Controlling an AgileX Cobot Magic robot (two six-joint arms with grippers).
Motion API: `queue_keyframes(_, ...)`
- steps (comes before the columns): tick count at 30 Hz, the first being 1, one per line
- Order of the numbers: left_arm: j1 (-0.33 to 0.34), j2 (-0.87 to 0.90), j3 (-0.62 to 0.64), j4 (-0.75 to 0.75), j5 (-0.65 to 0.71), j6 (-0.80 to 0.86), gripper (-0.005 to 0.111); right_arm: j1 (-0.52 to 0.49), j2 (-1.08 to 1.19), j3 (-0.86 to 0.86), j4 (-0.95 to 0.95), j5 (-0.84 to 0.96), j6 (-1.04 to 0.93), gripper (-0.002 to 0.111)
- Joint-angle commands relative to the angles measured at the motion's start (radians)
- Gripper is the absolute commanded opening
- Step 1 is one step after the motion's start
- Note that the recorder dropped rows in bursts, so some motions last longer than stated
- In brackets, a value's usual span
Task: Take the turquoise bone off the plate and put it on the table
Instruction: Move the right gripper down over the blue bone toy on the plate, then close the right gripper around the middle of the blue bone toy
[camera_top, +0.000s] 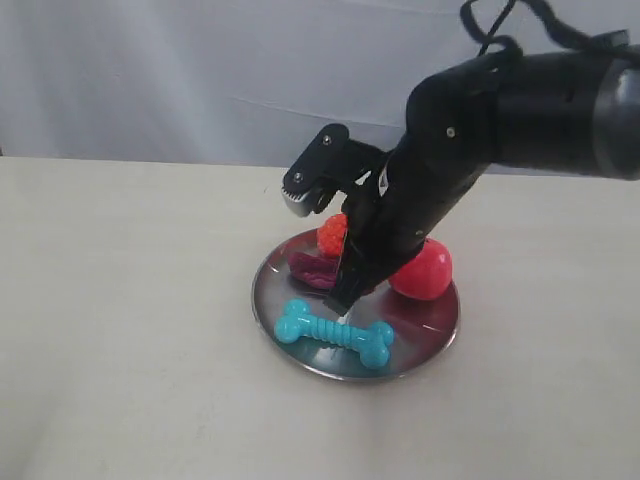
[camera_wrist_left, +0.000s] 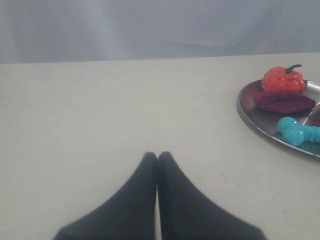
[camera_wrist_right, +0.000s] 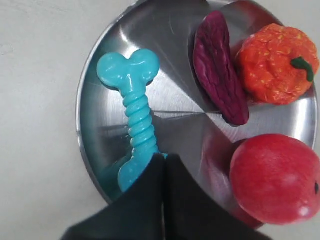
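Turquoise bone (camera_top: 335, 335) lies on the steel plate (camera_top: 262, 305), nearest the front edge of the bench (camera_top: 120, 330), and my right gripper (camera_wrist_right: 165, 159) hangs over one knobbed end, fingers pressed together and empty, likely lining up before opening to grasp.

Turquoise bone (camera_wrist_right: 135, 107): one knob partly hidden behind closed fingertips of right gripper (camera_wrist_right: 165, 156). Left wrist view: plate (camera_wrist_left: 252, 117) and bone cut by frame edge, well off from fingertips of left gripper (camera_wrist_left: 157, 154).
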Motion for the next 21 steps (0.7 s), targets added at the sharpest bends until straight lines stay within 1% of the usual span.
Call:
queue_keyframes(1, -0.002, -0.001, 0.003, 0.000, -0.001, -0.002, 0.000, 0.002, 0.064, -0.008, -0.005, -0.059, -0.008, -0.001)
queue_keyframes(4, -0.002, -0.001, 0.003, 0.000, -0.001, -0.002, 0.000, 0.002, 0.110, -0.008, -0.005, -0.062, -0.008, -0.001)
queue_keyframes(10, -0.002, -0.001, 0.003, 0.000, -0.001, -0.002, 0.000, 0.002, 0.115, -0.008, -0.005, -0.069, 0.029, -0.001)
queue_keyframes(18, -0.002, -0.001, 0.003, 0.000, -0.001, -0.002, 0.000, 0.002, 0.115, -0.008, -0.005, -0.072, 0.023, 0.000)
queue_keyframes(20, -0.002, -0.001, 0.003, 0.000, -0.001, -0.002, 0.000, 0.002, 0.115, -0.008, -0.005, -0.074, 0.023, 0.004)
queue_keyframes(21, -0.002, -0.001, 0.003, 0.000, -0.001, -0.002, 0.000, 0.002, 0.115, -0.008, -0.005, -0.076, 0.023, 0.009)
